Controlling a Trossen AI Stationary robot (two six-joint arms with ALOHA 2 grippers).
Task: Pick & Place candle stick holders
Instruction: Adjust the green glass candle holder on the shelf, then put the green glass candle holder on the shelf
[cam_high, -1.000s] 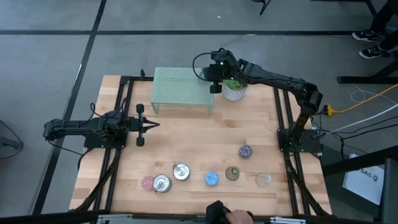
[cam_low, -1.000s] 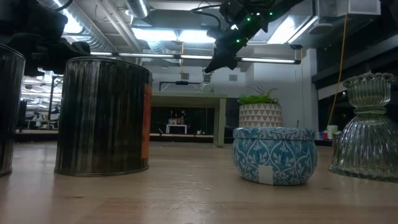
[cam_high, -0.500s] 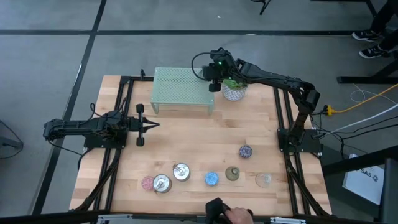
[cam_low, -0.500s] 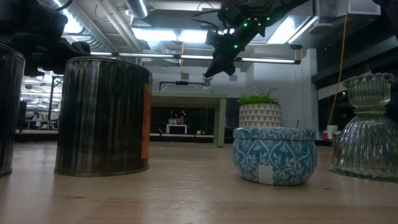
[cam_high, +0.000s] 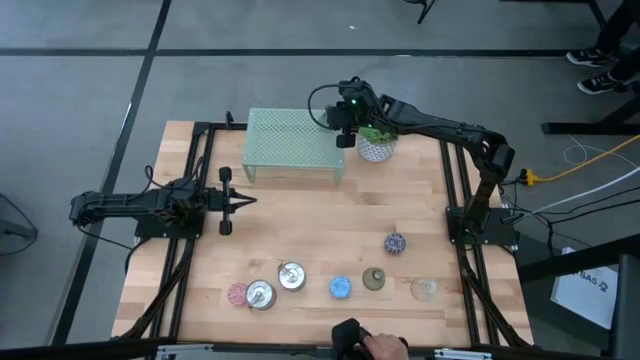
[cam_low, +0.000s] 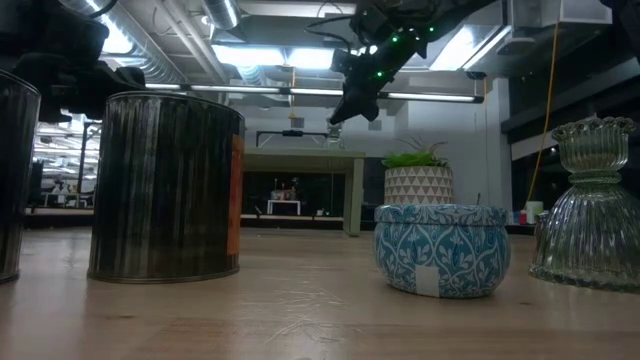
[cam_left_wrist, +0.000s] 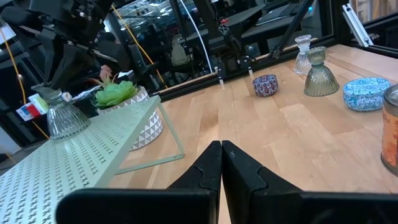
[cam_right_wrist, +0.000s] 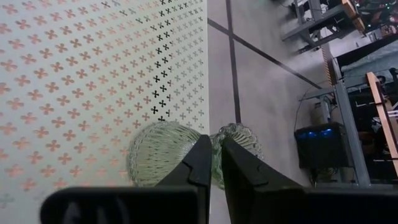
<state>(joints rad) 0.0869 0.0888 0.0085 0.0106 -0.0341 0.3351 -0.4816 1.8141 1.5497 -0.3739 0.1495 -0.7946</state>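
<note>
My right gripper (cam_high: 345, 140) is shut on a clear glass candle holder (cam_right_wrist: 163, 159) at the far right corner of the mint-green mesh stand (cam_high: 292, 146). The holder also shows in the left wrist view (cam_left_wrist: 60, 116), standing on the stand's top. More holders stand on their bases near the table's near edge: pink (cam_high: 237, 294), two silver (cam_high: 261, 295) (cam_high: 292, 276), blue (cam_high: 341, 288), olive (cam_high: 374, 279), clear (cam_high: 425, 289), and purple (cam_high: 395, 243) farther back. My left gripper (cam_high: 250, 201) is shut and empty at the table's left. My right gripper pinches the glass holder's upper part (cam_right_wrist: 216, 155) between its two fingers, just beside the top cup (cam_right_wrist: 239, 140). The fingers come from above, slanting down. The holder's wide ribbed base (cam_left_wrist: 62, 123) is on the stand's top near its corner, and the holder stands about upright.
A green plant in a white pot (cam_high: 377, 146) stands right beside the stand and my right gripper. A person's hand (cam_high: 378, 348) shows at the table's near edge. Bare wood lies between the stand and the row of holders.
My right gripper has barely moved and still holds the glass holder. In the last half second it has kept still.
</note>
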